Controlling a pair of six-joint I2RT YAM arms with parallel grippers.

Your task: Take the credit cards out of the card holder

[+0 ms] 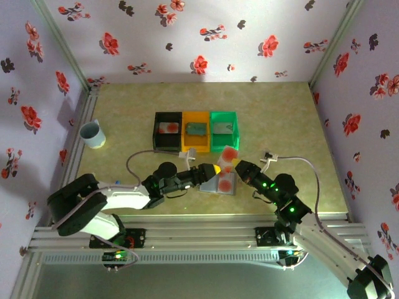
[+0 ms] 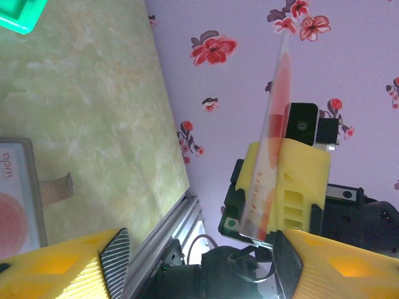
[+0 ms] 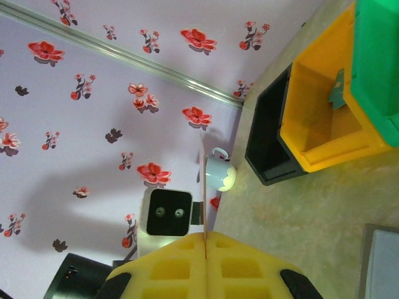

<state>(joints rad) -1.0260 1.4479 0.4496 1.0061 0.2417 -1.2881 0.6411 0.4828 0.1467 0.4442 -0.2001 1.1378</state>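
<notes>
Where the two arms meet at the near middle of the table (image 1: 124, 118), a white card with a red mark (image 1: 229, 154) is held flat by the right gripper (image 1: 233, 163). Its fingers are pressed tightly together on the card's right edge. The card holder (image 1: 234, 190) is laid flat on the table just nearer than that card, and a second red-marked card (image 1: 224, 183) is seen lying on it. The left gripper (image 1: 216, 169) is placed just beside the holder's left edge, its fingers spread apart and closing on the card that the right gripper holds. Farther back, three bins are lined up touching: black (image 1: 156, 132) at left, orange (image 1: 196, 115) in the middle, green (image 1: 223, 114) at right. One card is seen inside each. A pale blue cup (image 1: 91, 134) is set well apart at the far left.
</notes>
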